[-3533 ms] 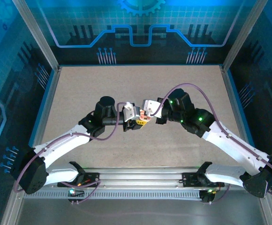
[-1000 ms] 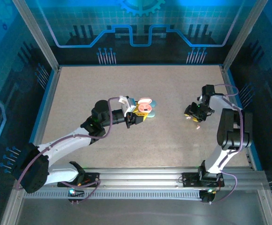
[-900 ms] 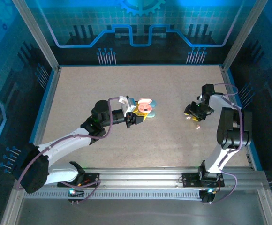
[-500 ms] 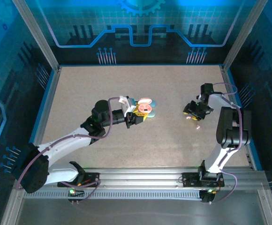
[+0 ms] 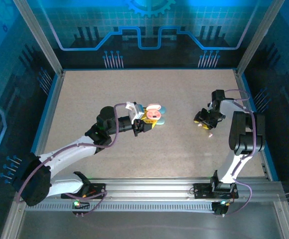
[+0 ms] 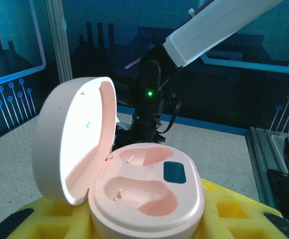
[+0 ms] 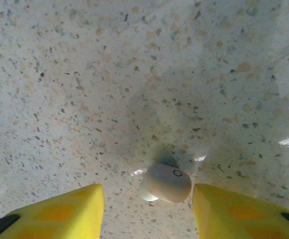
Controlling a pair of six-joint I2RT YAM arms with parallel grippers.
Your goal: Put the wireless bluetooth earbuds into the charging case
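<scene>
The pink charging case [image 6: 144,194] sits open between the yellow fingers of my left gripper [image 6: 144,221], lid tipped up to the left and both wells empty. From above, the left gripper [image 5: 145,123] holds the charging case [image 5: 153,115] near the table's middle. At the right, my right gripper [image 5: 202,120] points down at the table. One pale glossy earbud [image 7: 167,183] lies on the speckled surface between the yellow fingertips of the right gripper [image 7: 148,209], which is open, with a gap on each side. A second tiny pale piece [image 5: 211,133] lies just in front of it.
A pale blue oval piece [image 5: 163,111] shows just behind the held case. The table [image 5: 109,89] is bordered by blue rails and glass walls. The right arm [image 5: 244,134] stands folded upright near the right rail.
Some seconds ago both grippers met at the middle; the right one has since gone to the right side. Over the last second it crept slightly left. The left arm held still.
</scene>
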